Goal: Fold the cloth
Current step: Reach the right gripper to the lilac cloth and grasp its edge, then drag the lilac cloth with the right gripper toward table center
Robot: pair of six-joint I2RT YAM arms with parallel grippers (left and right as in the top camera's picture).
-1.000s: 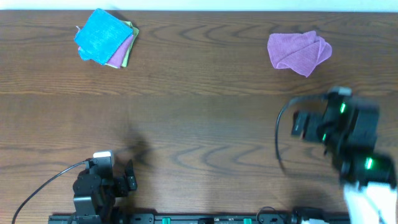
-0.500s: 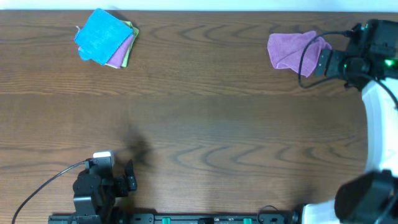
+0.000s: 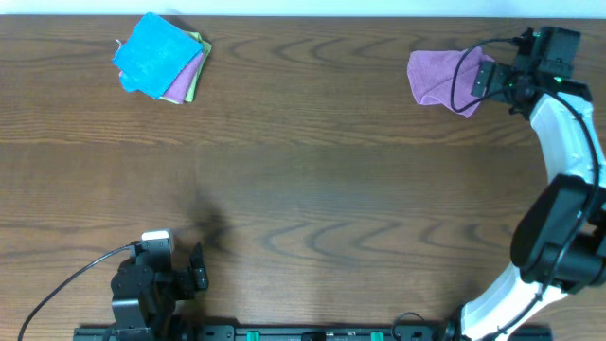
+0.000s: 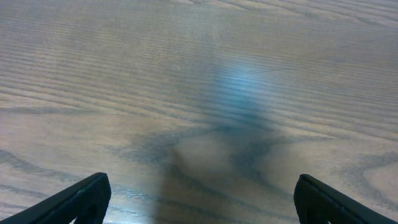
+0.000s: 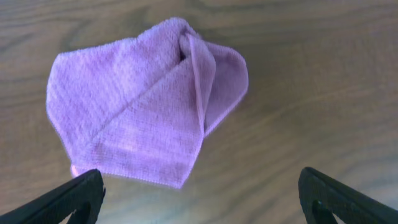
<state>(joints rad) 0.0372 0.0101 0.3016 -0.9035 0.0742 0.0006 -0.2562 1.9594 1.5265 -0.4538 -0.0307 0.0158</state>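
Observation:
A crumpled purple cloth (image 3: pixel 443 78) lies on the wooden table at the back right; in the right wrist view the cloth (image 5: pixel 143 106) is loosely folded over itself. My right gripper (image 3: pixel 488 76) hovers at the cloth's right edge, open and empty, its fingertips (image 5: pixel 81 193) wide apart in the right wrist view. My left gripper (image 3: pixel 194 270) rests near the front left edge, open and empty; in the left wrist view (image 4: pixel 199 199) it looks at bare wood only.
A stack of folded cloths (image 3: pixel 159 57), blue on top with purple and green beneath, sits at the back left. A black cable (image 3: pixel 57 289) runs from the left arm. The table's back edge (image 3: pixel 303 15) is close behind the purple cloth.
My right arm has swung from the front right up to the back right, reaching the purple cloth's right edge. The left arm and both cloth piles have not moved.

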